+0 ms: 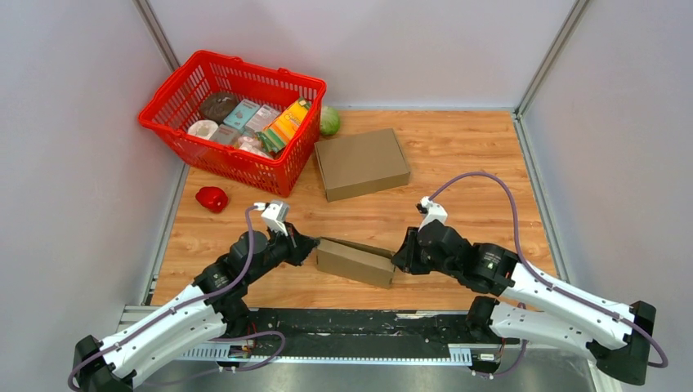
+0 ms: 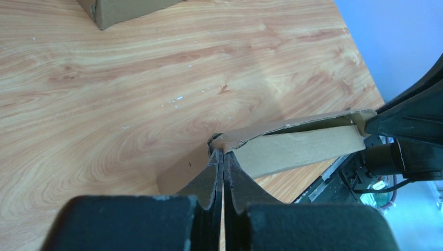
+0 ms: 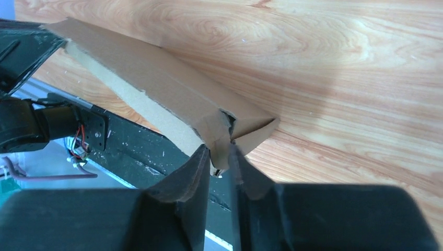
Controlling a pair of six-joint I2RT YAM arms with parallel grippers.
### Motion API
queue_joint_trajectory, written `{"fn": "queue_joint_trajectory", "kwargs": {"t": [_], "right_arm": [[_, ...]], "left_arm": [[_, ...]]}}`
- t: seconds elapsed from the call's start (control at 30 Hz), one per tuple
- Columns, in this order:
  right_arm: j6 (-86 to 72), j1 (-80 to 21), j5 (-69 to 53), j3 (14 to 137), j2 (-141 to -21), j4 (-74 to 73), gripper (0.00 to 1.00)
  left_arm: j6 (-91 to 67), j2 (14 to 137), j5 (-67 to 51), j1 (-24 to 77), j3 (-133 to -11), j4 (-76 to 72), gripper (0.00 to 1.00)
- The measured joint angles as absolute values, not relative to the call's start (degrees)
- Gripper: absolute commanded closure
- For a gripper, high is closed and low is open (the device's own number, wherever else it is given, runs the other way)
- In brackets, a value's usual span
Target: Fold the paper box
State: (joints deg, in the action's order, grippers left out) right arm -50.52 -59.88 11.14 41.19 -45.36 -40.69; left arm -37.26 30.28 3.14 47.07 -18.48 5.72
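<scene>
The box lies on the tabletop close to its near edge, between the two arms, and is only partly folded: a long brown flap leans over its top and the ends look unfinished. The left pincer sits at the box's left end. In the left wrist view its fingers are pressed together with no gap, their tips right at the torn cardboard corner; whether a sliver of card is caught between them cannot be told. The right pincer is at the box's right end. In the right wrist view its fingers stand slightly apart, a narrow slit between them, and the box's folded corner flap hangs down into that slit. Both arms reach in low from the near side, so the box spans the space between their tips. Farther back, near the middle of the tabletop, a second box lies flat and closed. At the far left stands a red basket holding packets, with a green ball just beside its right end, and a small red thing lies in front of it.
</scene>
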Motion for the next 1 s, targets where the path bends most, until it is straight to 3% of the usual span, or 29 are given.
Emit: {"fn": "queue_joint_trajectory", "kwargs": {"t": [0.07, 0.23, 0.6, 0.7, 1.0], "right_arm": [[-50.7, -59.9, 11.6, 41.8, -45.8, -42.0, 0.67], [-49.3, -59.9, 12.9, 46.4, -49.6, -47.3, 0.66], [-48.6, -59.9, 13.1, 51.0, -55.4, -50.6, 0.72], [-49.1, -59.9, 13.1, 51.0, -55.4, -50.8, 0.81], [-54.0, -59.8, 13.3, 51.1, -55.5, -52.4, 0.87]], "left_arm": [[-37.3, 30.1, 3.0, 47.1, -18.5, 5.9, 1.0], [-37.4, 29.3, 2.9, 47.1, -18.5, 6.7, 1.0], [-37.4, 28.6, 2.7, 47.1, -18.5, 7.5, 1.0], [-37.4, 28.6, 2.6, 47.1, -18.5, 7.5, 1.0], [-37.4, 28.6, 2.4, 47.1, -18.5, 7.5, 1.0]]}}
